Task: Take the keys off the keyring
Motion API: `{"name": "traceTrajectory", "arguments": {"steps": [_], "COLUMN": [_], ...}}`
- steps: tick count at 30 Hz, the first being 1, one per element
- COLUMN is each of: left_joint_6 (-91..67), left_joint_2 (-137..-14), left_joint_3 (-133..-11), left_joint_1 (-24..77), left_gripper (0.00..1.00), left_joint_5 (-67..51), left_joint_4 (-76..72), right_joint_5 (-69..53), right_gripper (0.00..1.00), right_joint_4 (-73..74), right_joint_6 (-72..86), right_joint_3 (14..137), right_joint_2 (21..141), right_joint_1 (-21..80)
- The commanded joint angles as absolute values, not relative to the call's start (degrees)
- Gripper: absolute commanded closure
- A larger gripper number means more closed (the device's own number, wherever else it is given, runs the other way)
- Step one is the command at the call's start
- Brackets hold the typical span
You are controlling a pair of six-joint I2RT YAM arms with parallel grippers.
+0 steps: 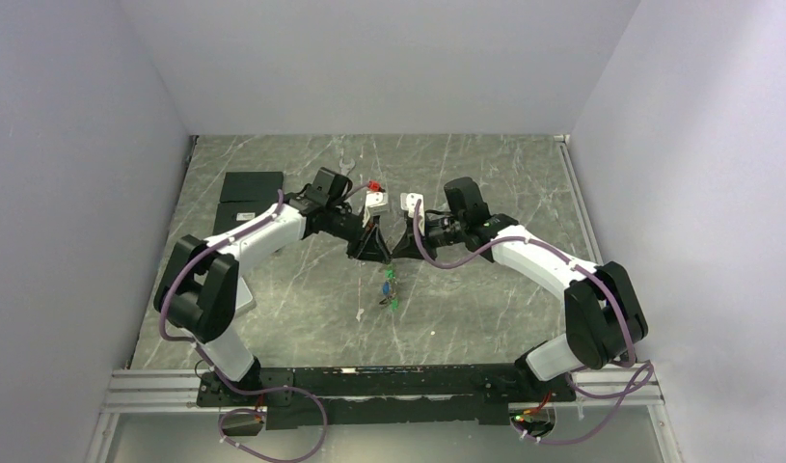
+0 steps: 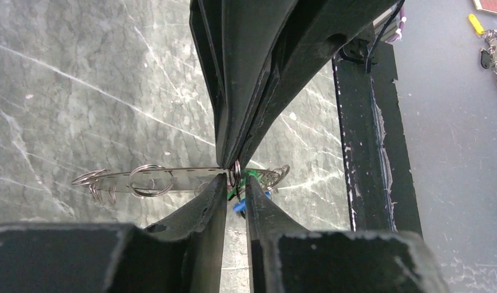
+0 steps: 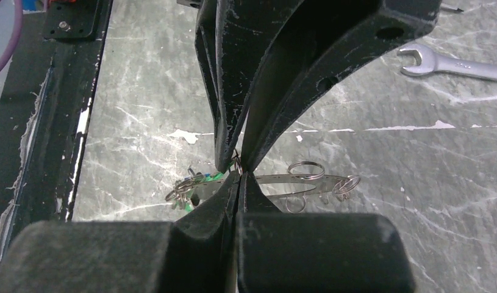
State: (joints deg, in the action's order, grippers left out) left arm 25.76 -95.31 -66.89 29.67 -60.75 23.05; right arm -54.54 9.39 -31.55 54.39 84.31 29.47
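My two grippers meet tip to tip above the middle of the table. The right gripper (image 1: 397,254) (image 3: 238,174) is shut, pinching the thin wire keyring (image 3: 235,163) at its fingertips. The left gripper (image 1: 380,254) (image 2: 236,182) is slightly open, with the same keyring (image 2: 236,173) edge-on in a narrow gap between its fingers. The small green and blue keys (image 2: 253,176) hang from the ring just behind the left fingertips. They also show in the right wrist view (image 3: 200,179) and in the top view (image 1: 390,289), below the tips.
A flat metal strip (image 2: 172,177) carrying several small split rings hangs above the marble table at the grippers' tips; it also shows in the right wrist view (image 3: 294,180). A silver wrench (image 3: 453,64) lies further off. A black pad (image 1: 252,188) lies at the back left.
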Motion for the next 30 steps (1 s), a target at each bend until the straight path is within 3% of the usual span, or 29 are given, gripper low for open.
{"name": "traceTrajectory", "arguments": {"steps": [1,8,15,30], "left_joint_6": [25.9,25.7,24.5,19.3], "left_joint_2": [-95.4,-94.9,-95.8,-98.4], "left_joint_3": [-66.6,-65.1,-64.5,-64.4], "left_joint_1": [28.8,27.6,27.5,27.3], "left_gripper": [0.75,0.74,0.99,1.00], "left_joint_5": [-60.6,-60.8,-62.7,-64.9], "left_joint_4": [25.1,24.1,22.6,21.4], "right_joint_5": [-55.1,-55.9,-56.7,-59.3], "right_gripper": [1.00,1.00,1.00,1.00], "right_joint_4": [5.7,3.3,0.3,-6.2], "right_joint_6": [-32.1,-31.1,-29.0,-25.1], "right_joint_3": [54.5,53.2,51.8,49.5], "right_joint_2": [82.4,82.1,81.7,81.5], "right_joint_1": [29.8,29.7,29.2,28.6]}}
